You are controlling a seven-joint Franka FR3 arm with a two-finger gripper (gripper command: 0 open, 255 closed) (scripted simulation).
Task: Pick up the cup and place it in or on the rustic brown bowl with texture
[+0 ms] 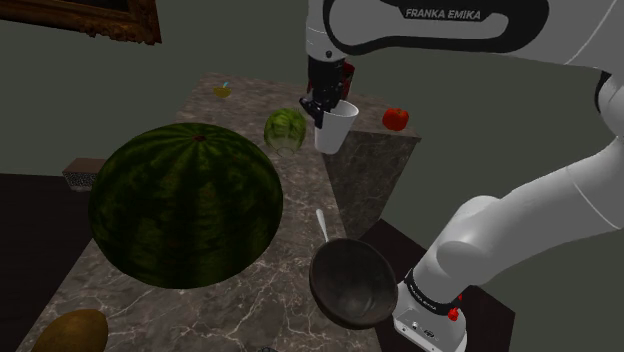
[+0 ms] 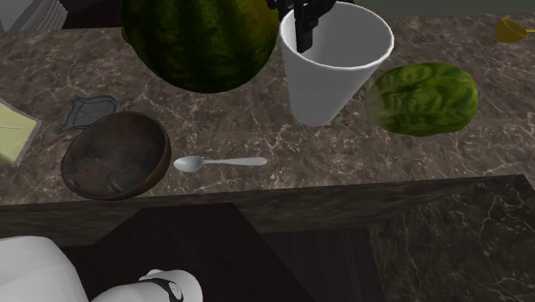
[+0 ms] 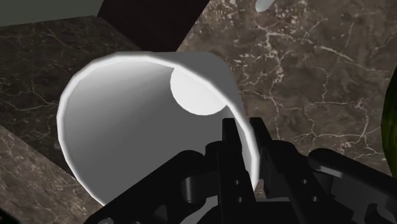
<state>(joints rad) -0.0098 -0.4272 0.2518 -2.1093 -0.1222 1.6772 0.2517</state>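
Observation:
My gripper [image 1: 322, 105] is shut on a plain white cup [image 1: 334, 125], clasping its wall near the rim with one finger inside and one outside. The cup [image 2: 333, 73] hangs a little tilted above the marble counter, between the watermelon and a green cabbage and near the counter's edge. Along the gripper [image 3: 245, 137] I look into the cup [image 3: 127, 121] and see its round bottom. The dark brown bowl [image 1: 352, 282] rests tilted at the counter's near edge, close to the arm's base. In the second exterior view the bowl [image 2: 114, 156] lies left of a spoon and the gripper [image 2: 302, 26] enters from above.
A huge watermelon [image 1: 185, 205] takes up the counter's middle, and a green cabbage [image 1: 285, 128] lies beside the cup. A spoon [image 2: 219, 162] lies between bowl and cup. A red fruit [image 1: 396, 118], a yellow item [image 1: 221, 91] and a brown fruit [image 1: 70, 332] sit near edges.

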